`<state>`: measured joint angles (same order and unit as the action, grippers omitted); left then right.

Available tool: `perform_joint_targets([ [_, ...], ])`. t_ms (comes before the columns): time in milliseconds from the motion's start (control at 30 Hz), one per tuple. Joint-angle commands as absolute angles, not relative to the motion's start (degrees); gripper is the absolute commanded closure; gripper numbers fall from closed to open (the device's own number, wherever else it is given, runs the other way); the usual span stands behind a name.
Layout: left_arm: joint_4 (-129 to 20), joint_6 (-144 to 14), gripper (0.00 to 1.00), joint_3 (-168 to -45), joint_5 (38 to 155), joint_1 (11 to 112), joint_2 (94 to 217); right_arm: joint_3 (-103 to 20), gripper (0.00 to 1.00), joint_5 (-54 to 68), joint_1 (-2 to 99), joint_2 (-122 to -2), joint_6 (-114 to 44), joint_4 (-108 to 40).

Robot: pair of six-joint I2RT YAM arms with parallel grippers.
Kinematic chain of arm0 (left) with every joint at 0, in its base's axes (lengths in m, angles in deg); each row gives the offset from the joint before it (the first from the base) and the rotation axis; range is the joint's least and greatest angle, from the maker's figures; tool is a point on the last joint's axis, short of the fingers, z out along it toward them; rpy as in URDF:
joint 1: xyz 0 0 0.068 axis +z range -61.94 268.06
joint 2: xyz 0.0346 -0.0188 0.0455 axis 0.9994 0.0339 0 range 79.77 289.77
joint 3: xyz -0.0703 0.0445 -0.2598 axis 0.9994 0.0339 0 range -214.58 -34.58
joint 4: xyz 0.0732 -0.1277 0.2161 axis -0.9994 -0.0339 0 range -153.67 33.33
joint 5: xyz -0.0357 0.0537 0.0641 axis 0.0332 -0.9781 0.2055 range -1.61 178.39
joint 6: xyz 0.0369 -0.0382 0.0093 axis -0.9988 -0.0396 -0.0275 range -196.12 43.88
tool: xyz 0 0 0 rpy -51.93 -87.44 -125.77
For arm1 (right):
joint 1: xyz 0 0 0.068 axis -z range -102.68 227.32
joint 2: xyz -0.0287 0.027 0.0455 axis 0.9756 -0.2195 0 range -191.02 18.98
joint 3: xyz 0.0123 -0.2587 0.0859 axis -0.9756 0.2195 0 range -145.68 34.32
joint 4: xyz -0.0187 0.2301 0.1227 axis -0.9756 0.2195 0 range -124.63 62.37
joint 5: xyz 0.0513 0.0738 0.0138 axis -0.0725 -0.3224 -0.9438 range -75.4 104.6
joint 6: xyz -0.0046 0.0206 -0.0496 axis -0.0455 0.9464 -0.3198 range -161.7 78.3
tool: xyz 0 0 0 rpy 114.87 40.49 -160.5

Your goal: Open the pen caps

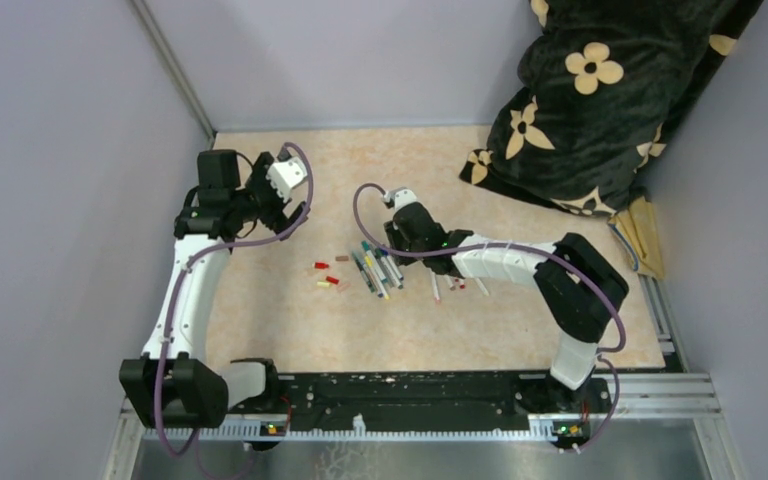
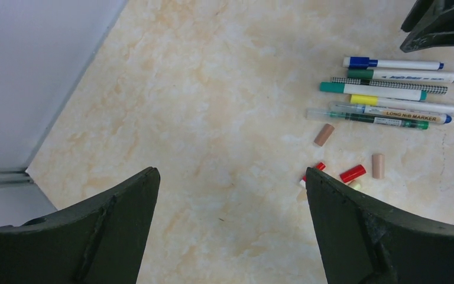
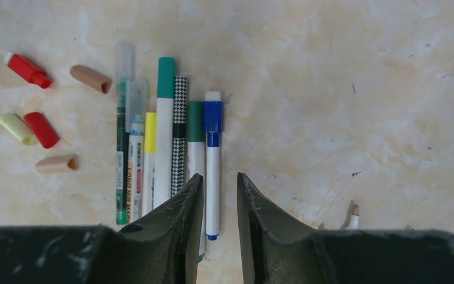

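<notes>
Several capped pens [image 3: 165, 136] lie side by side on the marbled table; they also show in the overhead view [image 1: 375, 268] and in the left wrist view [image 2: 390, 92]. Loose pen caps rest to their left: red [image 3: 28, 69], tan [image 3: 90, 78], yellow [image 3: 15, 128], red [image 3: 41, 129], tan [image 3: 57, 164]. My right gripper [image 3: 220, 176] hovers over the blue-capped pen [image 3: 213, 148], its jaws a little apart with the barrel showing between them, not pinched. My left gripper [image 2: 230, 174] is wide open and holds nothing, off to the left of the caps [image 2: 353, 173].
A few uncapped pens [image 1: 455, 285] lie right of the group, partly under my right arm; one tip [image 3: 353, 216] shows. A dark flowered blanket [image 1: 600, 100] fills the back right corner. Walls [image 1: 70, 150] close in on the left and behind.
</notes>
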<state>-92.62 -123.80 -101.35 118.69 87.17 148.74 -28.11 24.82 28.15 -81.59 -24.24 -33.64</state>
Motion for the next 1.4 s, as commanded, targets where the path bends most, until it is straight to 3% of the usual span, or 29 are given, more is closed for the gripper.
perform_joint_targets([
  [0,-93.7,-123.3,0.01,-100.3,124.8,89.0,149.4,-31.6,0.74,24.3,27.7,-84.5,-25.7,-32.7],
  [833,-94.3,-125.2,0.01,-99.5,133.7,92.5,152.3,-30.8,0.82,24.9,26.8,-91.5,-25.6,-32.3],
  [967,-96.3,-130.1,0.01,-97.2,138.6,92.5,152.2,-28.7,1.00,25.0,27.5,-88.4,-25.0,-33.0],
  [1200,-100.8,-143.3,0.01,-92.0,139.9,89.6,151.1,-23.0,1.00,20.2,29.7,-77.2,-24.2,-34.2],
  [1367,-99.7,-145.7,0.01,-87.7,136.4,81.4,149.7,-18.9,1.00,4.5,33.8,-70.8,-19.6,-38.4],
])
